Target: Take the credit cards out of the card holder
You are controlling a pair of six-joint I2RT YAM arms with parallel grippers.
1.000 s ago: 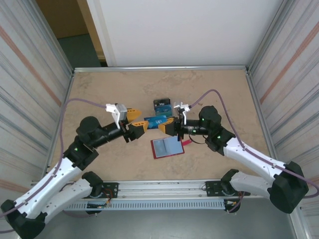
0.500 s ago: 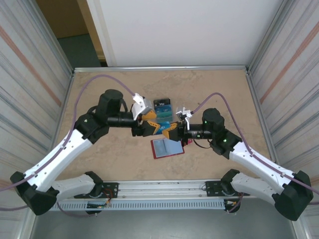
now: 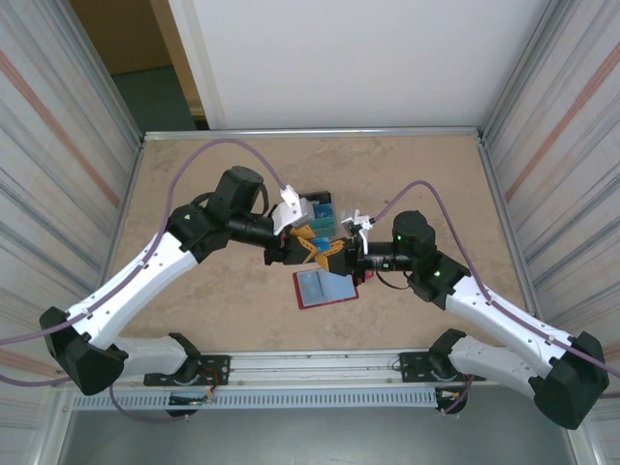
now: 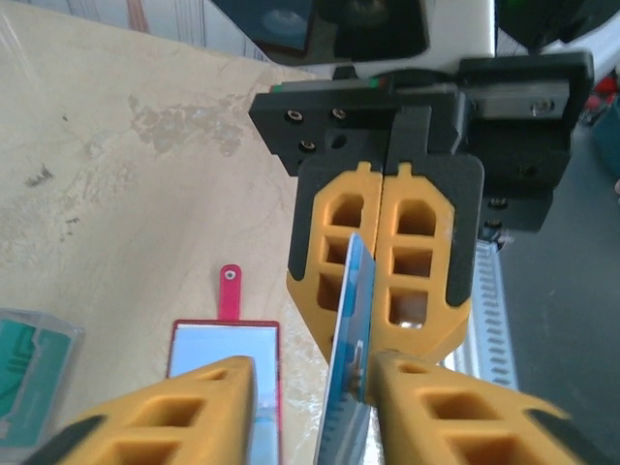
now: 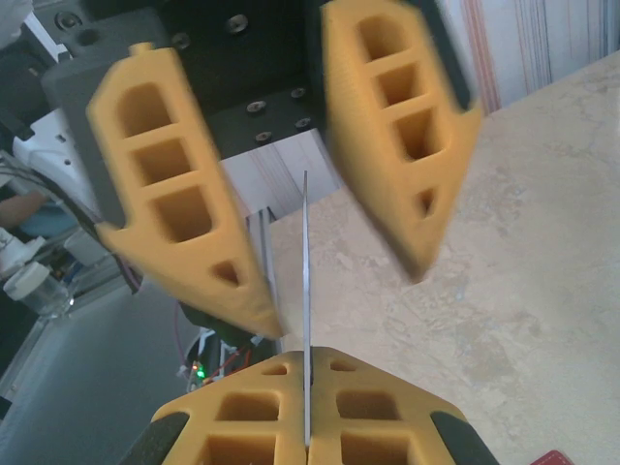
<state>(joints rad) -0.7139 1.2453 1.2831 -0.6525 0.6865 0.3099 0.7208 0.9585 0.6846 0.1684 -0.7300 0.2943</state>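
My right gripper is shut on a thin blue credit card, held on edge above the table. In the right wrist view the card rises as a thin line from the shut right gripper. My left gripper faces it, open, with one finger on each side of the card. In the left wrist view the card stands close against the right-hand finger of the left gripper. The red card holder lies open below, showing its pale sleeve and snap tab.
A clear plastic box of teal and dark cards lies just behind the grippers, and its edge shows at the left. A metal rail runs along the near edge. Corrugated walls close both sides of the tan table.
The left arm has swung in from the left to the centre, and its open fingers now straddle the card. The right gripper moved slightly down and right, still shut on the card.
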